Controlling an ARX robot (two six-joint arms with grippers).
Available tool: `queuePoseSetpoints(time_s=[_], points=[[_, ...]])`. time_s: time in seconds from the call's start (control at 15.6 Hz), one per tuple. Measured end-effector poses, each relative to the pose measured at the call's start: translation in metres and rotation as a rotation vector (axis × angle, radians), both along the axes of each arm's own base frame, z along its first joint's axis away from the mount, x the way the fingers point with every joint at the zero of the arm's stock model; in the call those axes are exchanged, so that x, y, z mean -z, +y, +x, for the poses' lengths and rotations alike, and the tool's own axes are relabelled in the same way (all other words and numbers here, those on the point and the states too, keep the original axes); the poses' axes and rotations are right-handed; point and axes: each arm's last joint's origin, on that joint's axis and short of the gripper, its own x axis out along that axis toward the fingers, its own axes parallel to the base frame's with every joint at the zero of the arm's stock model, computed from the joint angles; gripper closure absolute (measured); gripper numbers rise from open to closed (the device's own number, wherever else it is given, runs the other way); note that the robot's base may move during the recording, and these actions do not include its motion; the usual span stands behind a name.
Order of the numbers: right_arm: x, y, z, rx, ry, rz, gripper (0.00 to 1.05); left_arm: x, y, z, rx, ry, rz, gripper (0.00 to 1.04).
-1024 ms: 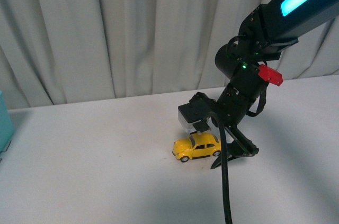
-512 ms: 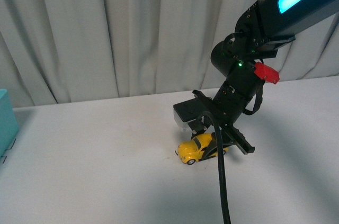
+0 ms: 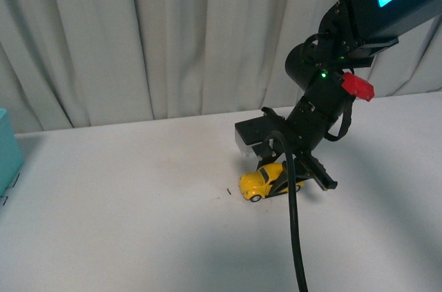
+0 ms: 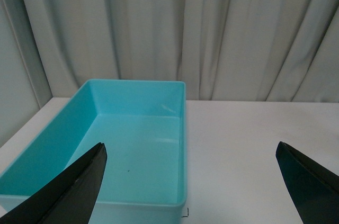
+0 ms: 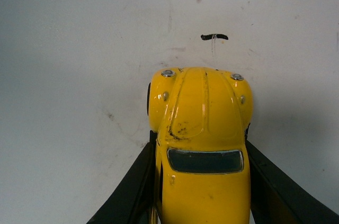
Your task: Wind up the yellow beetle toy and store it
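Found right gripper (image 3: pixel 282 186) closed on glossy, rounded yellow beetle toy (image 3: pixel 265 179), black fingers (image 5: pixel 132 181) against both flanks, on scuffed white table (image 3: pixel 124 202); left gripper (image 4: pixel 190 145) wide open, empty, facing smooth teal bin (image 4: pixel 63 139).

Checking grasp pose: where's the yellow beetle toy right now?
Front view: the yellow beetle toy sits right of centre on the white table, gripped between the right gripper's fingers.

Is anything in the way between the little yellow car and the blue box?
Nothing visible does. The right gripper holds the yellow beetle toy by its sides, and the white table between it and the teal box shows only a tiny black speck.
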Motion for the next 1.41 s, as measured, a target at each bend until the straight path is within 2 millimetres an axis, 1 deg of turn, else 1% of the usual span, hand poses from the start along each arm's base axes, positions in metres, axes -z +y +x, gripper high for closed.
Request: queuePoseSetpoints(time_s=[0.13, 0.32, 0.51, 0.64, 0.83, 1.09, 1.22, 1.28, 1.41], points=[[0.002, -0.006, -0.002, 0.028, 0.000, 0.003, 0.63, 0.000, 0.000, 0.000, 0.000, 0.000, 0.000, 0.07], [0.003, -0.019, -0.007, 0.056, -0.010, 0.003, 0.63, 0.000, 0.000, 0.000, 0.000, 0.000, 0.000, 0.07], [0.006, -0.039, -0.016, 0.099, -0.016, 0.010, 0.63, 0.000, 0.000, 0.000, 0.000, 0.000, 0.000, 0.07], [0.007, -0.046, -0.021, 0.116, -0.017, 0.019, 0.63, 0.000, 0.000, 0.000, 0.000, 0.000, 0.000, 0.07], [0.010, -0.062, -0.031, 0.153, -0.014, 0.033, 0.63, 0.000, 0.000, 0.000, 0.000, 0.000, 0.000, 0.07], [0.014, -0.090, -0.053, 0.226, -0.012, 0.041, 0.63, 0.000, 0.000, 0.000, 0.000, 0.000, 0.000, 0.07], [0.015, -0.106, -0.064, 0.273, -0.003, 0.041, 0.63, 0.000, 0.000, 0.000, 0.000, 0.000, 0.000, 0.07], [0.015, -0.113, -0.067, 0.287, 0.001, 0.041, 0.63, 0.000, 0.000, 0.000, 0.000, 0.000, 0.000, 0.07], [0.015, -0.121, -0.070, 0.286, -0.002, 0.039, 0.63, 0.000, 0.000, 0.000, 0.000, 0.000, 0.000, 0.07]])
